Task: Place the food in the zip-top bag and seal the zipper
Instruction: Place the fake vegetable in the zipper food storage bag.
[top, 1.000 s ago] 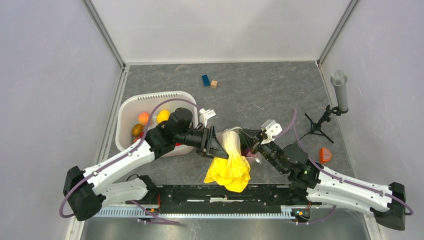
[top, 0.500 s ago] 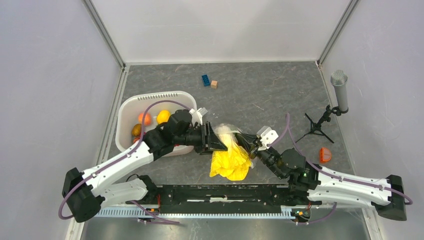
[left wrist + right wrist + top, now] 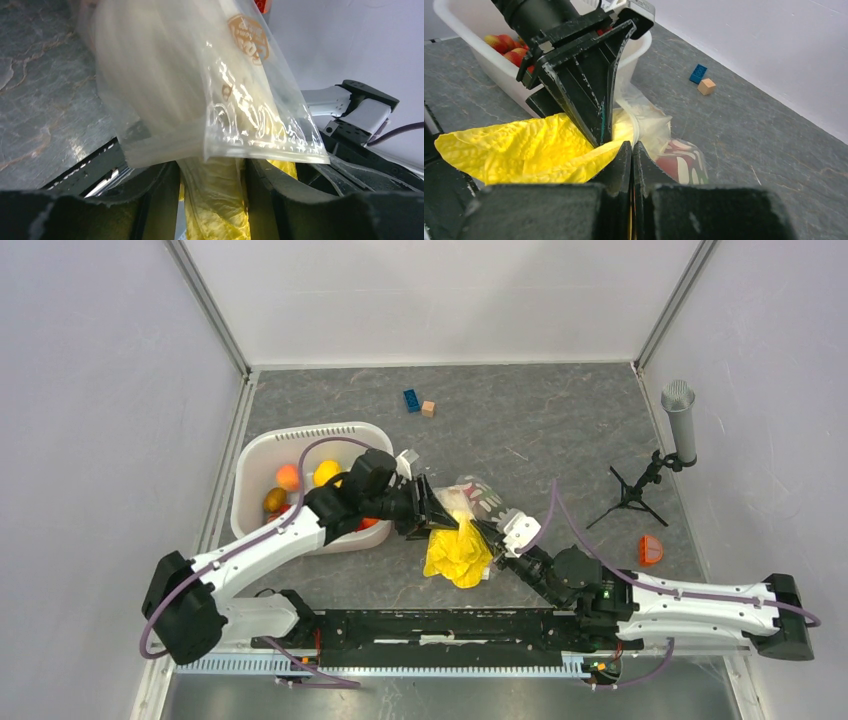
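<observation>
The large crinkled yellow piece (image 3: 455, 555) hangs between both grippers, its top inside the zip-top bag (image 3: 475, 495). My left gripper (image 3: 430, 512) is shut on the bag's neck with the yellow piece inside it; the left wrist view shows film-covered yellow (image 3: 215, 215) filling the gap between my fingers (image 3: 210, 200). The zipper (image 3: 270, 154) runs along the bag's edge above them. My right gripper (image 3: 487, 535) is shut (image 3: 631, 150) where the yellow piece (image 3: 524, 150) meets the bag (image 3: 649, 125); a thin yellow line shows between the jaws.
The white basket (image 3: 255, 455) at the left holds peaches (image 3: 288, 477) and other toy food. A blue brick (image 3: 411, 400) and a wooden cube (image 3: 428, 408) lie at the back. A microphone on a stand (image 3: 680, 420) and a small orange piece (image 3: 650, 550) are at the right.
The left gripper has moved slightly toward the back and the right one slightly toward the front, with the bag and the yellow piece. Less of the yellow piece hangs out below the bag than before.
</observation>
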Tool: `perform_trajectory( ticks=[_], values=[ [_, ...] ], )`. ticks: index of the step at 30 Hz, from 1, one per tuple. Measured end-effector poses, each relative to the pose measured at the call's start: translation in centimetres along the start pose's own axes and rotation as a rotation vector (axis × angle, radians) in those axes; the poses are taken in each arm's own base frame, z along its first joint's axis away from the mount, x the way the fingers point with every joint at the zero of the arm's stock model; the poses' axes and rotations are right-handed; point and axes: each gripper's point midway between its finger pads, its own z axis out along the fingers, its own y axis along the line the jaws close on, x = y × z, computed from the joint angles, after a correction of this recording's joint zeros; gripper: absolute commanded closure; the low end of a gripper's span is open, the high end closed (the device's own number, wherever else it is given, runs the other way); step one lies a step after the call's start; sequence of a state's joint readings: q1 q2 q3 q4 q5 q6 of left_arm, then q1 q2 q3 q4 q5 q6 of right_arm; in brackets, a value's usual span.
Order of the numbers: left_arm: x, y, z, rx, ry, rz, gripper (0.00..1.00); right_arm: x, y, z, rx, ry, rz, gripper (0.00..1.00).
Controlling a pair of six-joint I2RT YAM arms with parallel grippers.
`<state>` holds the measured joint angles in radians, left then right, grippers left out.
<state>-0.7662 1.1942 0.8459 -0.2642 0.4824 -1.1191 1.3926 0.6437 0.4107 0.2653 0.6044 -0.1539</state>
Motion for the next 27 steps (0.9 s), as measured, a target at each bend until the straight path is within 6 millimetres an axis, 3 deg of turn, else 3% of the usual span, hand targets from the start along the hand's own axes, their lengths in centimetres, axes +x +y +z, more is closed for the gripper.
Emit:
perform_trajectory(
  ticks=[4,9,19,22,27],
  values=[
    [-0.2,0.6,-0.9,-0.031,-0.029,0.001,0.98,-0.6,0.5,-0.3,-0.022,-0.021,0.012,0.98],
    [-1.9,-0.8,-3.4,-0.001,-0.161,0.03,0.98,-1.8,0.8,-0.7,-0.058,-0.064,0.054,0.98],
    [-4.4,0.7,-2.8,-0.082,-0.288,0.002,0.97,-0.7,3.1,0.4,-0.125,0.001,0.08,0.97],
    [-4.6,0.8,-3.0,-0.094,-0.319,0.011,0.87,-0.8,2.9,0.8,-0.087,0.003,0.124,0.98],
    [-4.0,0.5,-2.7,-0.093,-0.313,0.046,0.56,-1.0,1.7,1.1,0.008,0.006,0.199,0.99]
  ],
)
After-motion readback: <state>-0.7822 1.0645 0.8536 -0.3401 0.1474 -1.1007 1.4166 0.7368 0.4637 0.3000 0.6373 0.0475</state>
